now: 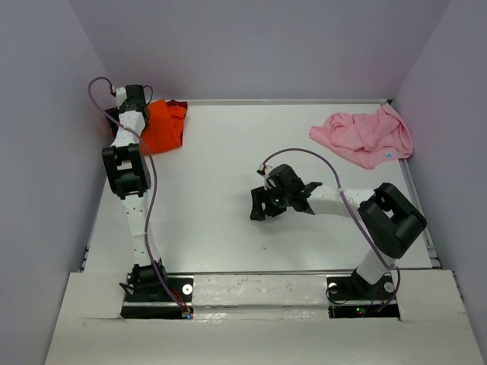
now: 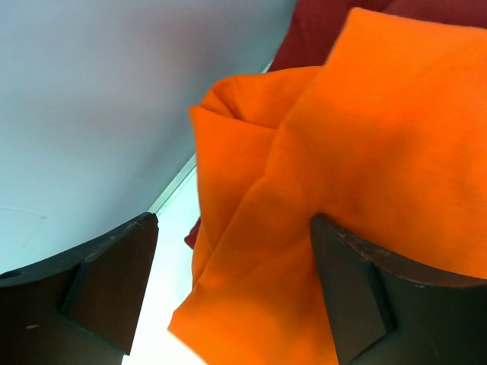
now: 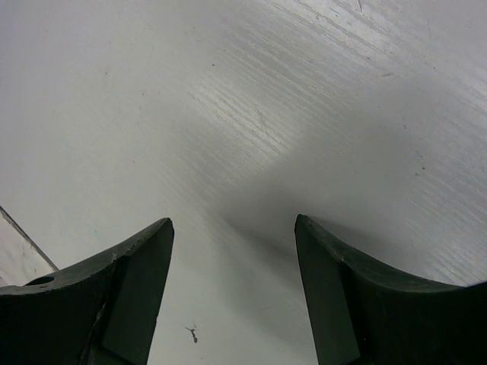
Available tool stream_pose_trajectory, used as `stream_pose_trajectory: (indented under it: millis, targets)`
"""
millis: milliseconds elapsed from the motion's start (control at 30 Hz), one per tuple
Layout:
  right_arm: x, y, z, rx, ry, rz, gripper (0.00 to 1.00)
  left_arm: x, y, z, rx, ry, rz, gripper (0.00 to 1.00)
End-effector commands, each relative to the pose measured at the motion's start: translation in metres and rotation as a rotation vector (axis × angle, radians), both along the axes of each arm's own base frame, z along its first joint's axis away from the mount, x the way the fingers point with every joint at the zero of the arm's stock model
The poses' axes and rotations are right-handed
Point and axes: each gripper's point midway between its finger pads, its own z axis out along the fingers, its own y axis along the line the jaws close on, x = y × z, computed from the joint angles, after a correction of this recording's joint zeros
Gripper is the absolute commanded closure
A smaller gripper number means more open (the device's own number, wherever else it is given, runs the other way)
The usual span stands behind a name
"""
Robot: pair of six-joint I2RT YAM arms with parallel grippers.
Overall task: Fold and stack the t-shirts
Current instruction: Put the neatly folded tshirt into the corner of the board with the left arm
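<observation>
The orange t-shirt [image 1: 163, 125] lies bunched in the far left corner of the table. My left gripper [image 1: 137, 97] hangs over its left edge. In the left wrist view the jaws of the left gripper [image 2: 234, 224] stand wide apart, with the orange t-shirt [image 2: 365, 137] lying between and under them, not pinched. The maroon t-shirt [image 2: 319, 30] shows beneath the orange one. The pink t-shirt [image 1: 365, 135] lies crumpled at the far right. My right gripper [image 1: 262, 205] is open and empty, low over the bare table at mid-table; its wrist view [image 3: 233, 222] shows only tabletop.
Grey walls close in the white table [image 1: 228, 167] on the left, back and right. The left wall is close beside my left gripper. The table's raised rim runs along the right edge [image 1: 418, 205].
</observation>
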Motion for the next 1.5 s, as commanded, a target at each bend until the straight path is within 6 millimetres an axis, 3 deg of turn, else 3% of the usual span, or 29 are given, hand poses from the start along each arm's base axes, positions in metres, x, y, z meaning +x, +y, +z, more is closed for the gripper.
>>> stream_pose_trajectory:
  millis: [0,133,233,300,433,467,533,567,633,667,767,833,867,900,933,967,1033,1067,1133,1267,1400,1467]
  targets:
    - [-0.021,-0.019,-0.031,-0.104,0.088,0.014,0.29,0.002,0.004,0.063,0.029,-0.124,0.038,0.08]
    - [-0.021,-0.018,-0.030,-0.100,0.084,0.013,0.28,0.001,-0.001,0.108,0.014,-0.212,0.021,0.07]
    - [-0.019,-0.018,-0.025,-0.093,0.072,0.011,0.28,-0.005,-0.016,0.165,-0.014,-0.322,-0.032,0.07]
    - [-0.019,-0.018,-0.024,-0.090,0.068,0.010,0.28,-0.007,-0.028,0.190,-0.023,-0.369,-0.067,0.07]
    - [-0.018,-0.018,-0.021,-0.087,0.055,0.005,0.28,-0.017,-0.077,0.242,-0.076,-0.473,-0.206,0.07]
    - [-0.018,-0.018,-0.020,-0.086,0.055,0.002,0.28,-0.022,-0.102,0.262,-0.102,-0.522,-0.268,0.07]
    - [-0.017,-0.018,-0.018,-0.081,0.047,-0.002,0.28,-0.029,-0.125,0.278,-0.116,-0.551,-0.336,0.07]
    - [-0.017,-0.019,-0.017,-0.080,0.044,-0.003,0.28,-0.038,-0.164,0.292,-0.128,-0.577,-0.420,0.07]
    - [-0.016,-0.019,-0.014,-0.077,0.034,-0.006,0.28,-0.049,-0.196,0.303,-0.145,-0.597,-0.506,0.07]
    - [-0.015,-0.018,-0.013,-0.075,0.032,-0.007,0.28,-0.061,-0.224,0.309,-0.154,-0.611,-0.571,0.07]
    - [-0.014,-0.019,-0.011,-0.075,0.025,-0.010,0.28,-0.081,-0.269,0.305,-0.229,-0.617,-0.701,0.07]
    - [-0.013,-0.019,-0.009,-0.076,0.019,-0.014,0.28,-0.102,-0.298,0.281,-0.306,-0.609,-0.773,0.07]
    - [-0.013,-0.019,-0.009,-0.077,0.018,-0.015,0.28,-0.117,-0.309,0.285,-0.360,-0.633,-0.825,0.07]
    - [-0.012,-0.019,-0.007,-0.075,0.012,-0.019,0.28,-0.122,-0.316,0.253,-0.395,-0.606,-0.842,0.07]
    - [-0.010,-0.020,-0.006,-0.077,0.004,-0.025,0.28,-0.136,-0.322,0.254,-0.433,-0.641,-0.866,0.07]
    - [-0.009,-0.020,-0.005,-0.079,0.000,-0.030,0.28,-0.143,-0.325,0.219,-0.454,-0.611,-0.868,0.07]
    - [-0.002,-0.021,0.000,-0.085,-0.024,-0.053,0.28,-0.159,-0.338,0.197,-0.484,-0.587,-0.903,0.07]
    - [-0.001,-0.021,0.003,-0.082,-0.032,-0.064,0.28,-0.168,-0.339,0.176,-0.453,-0.541,-0.920,0.07]
    - [0.005,-0.021,0.011,-0.075,-0.059,-0.079,0.28,-0.176,-0.347,0.161,-0.393,-0.490,-0.943,0.07]
    - [0.032,-0.026,0.041,-0.091,-0.181,-0.170,0.27,-0.192,-0.379,0.145,-0.256,-0.323,-1.003,0.07]
    - [0.066,-0.030,0.062,-0.146,-0.270,-0.234,0.25,-0.195,-0.382,0.126,-0.252,-0.294,-0.999,0.07]
    - [0.096,-0.039,0.071,-0.172,-0.297,-0.305,0.25,-0.196,-0.389,0.125,-0.272,-0.280,-1.020,0.07]
